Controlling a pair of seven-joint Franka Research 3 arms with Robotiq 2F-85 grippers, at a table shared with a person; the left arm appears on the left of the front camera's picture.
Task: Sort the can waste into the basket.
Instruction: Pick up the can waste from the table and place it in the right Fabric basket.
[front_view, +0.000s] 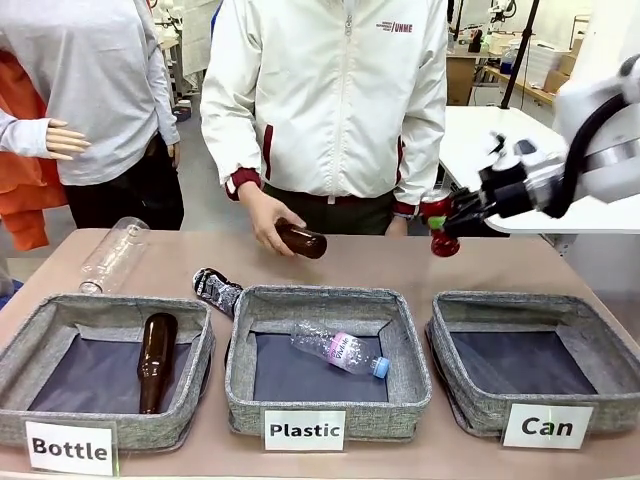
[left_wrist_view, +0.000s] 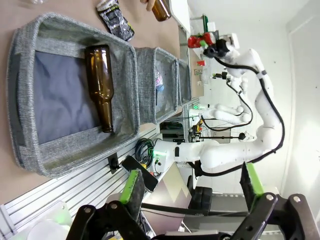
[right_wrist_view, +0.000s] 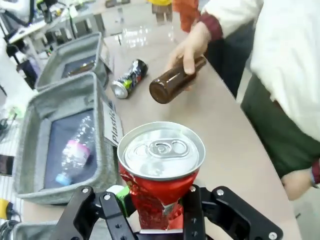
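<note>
The right jaws are clenched on the red can, gripping its crushed lower half with the lid end pointing away from the wrist, held in the air above the surface. Below them, on the robot's side, sits the Can basket, nothing in it. To their left a person's hand holds a brown bottle; further left the dark can lies on the surface, touching the Plastic bin's far corner. The left jaws are released, spread wide on nothing, off the end of the surface beside the Bottle bin. White benches stand behind the person.
</note>
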